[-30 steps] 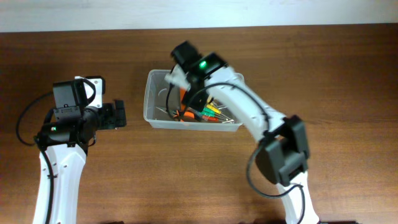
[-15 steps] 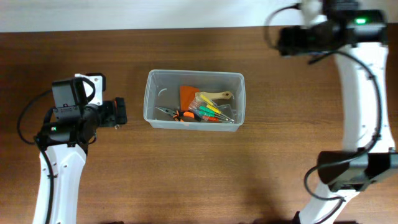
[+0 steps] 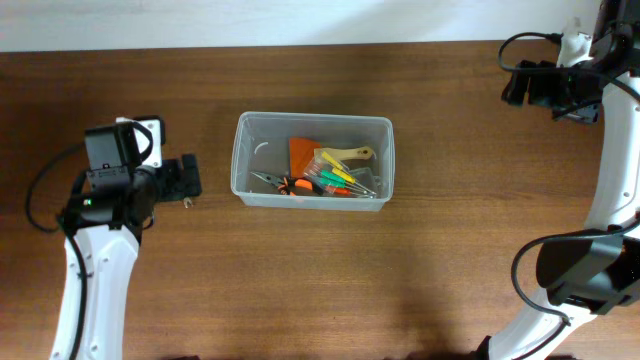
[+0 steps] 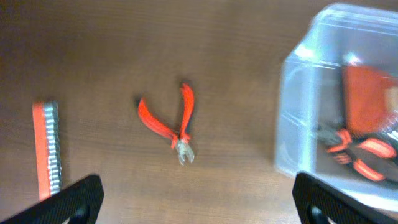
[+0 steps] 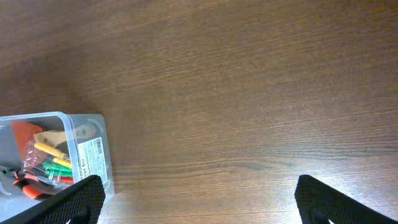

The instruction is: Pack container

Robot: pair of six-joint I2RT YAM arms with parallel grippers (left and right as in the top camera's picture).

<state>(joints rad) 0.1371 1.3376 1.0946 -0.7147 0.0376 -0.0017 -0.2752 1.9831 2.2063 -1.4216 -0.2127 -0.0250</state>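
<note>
Left wrist view: my left jaws gape empty near the red pliers on the table, left of the part-filled central container, so fetching them comes next and calls for a centred descent, while my right jaws gape empty at the far right.

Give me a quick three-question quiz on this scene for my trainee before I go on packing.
1. True or false: the red-handled cutters lie inside the container.
2. Which is nearer the container in the overhead view? A) left gripper B) right gripper
3. Fill in: in the wrist views, both grippers' jaws stand ___.

Key: 1 false, they lie on the table beside it; 2 A; 3 open.
</note>
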